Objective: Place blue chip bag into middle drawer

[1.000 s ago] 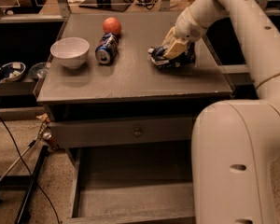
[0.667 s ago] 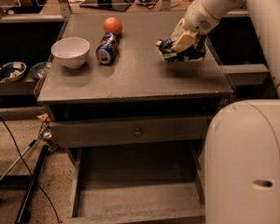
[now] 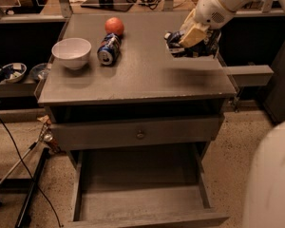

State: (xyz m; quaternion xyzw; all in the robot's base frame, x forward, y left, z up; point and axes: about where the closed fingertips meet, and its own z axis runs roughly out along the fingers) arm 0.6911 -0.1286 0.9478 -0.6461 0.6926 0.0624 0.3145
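My gripper [image 3: 194,36] is at the back right of the cabinet top, shut on the blue chip bag [image 3: 173,38]. The crumpled dark blue bag hangs in the fingers, lifted off the surface, with its shadow on the top below it. The middle drawer [image 3: 142,208] is pulled out low at the front, a wide shallow grey tray with a bare floor. It lies well below and in front of the gripper.
On the grey cabinet top [image 3: 137,80] stand a white bowl [image 3: 71,52], a blue soda can [image 3: 108,49] on its side and an orange ball [image 3: 114,26]. A closed drawer front with a round knob [image 3: 140,134] sits above the open drawer. My white base [image 3: 270,184] fills the lower right.
The gripper has lifted the blue chip bag off the cabinet top and carried it up and a little to the right.
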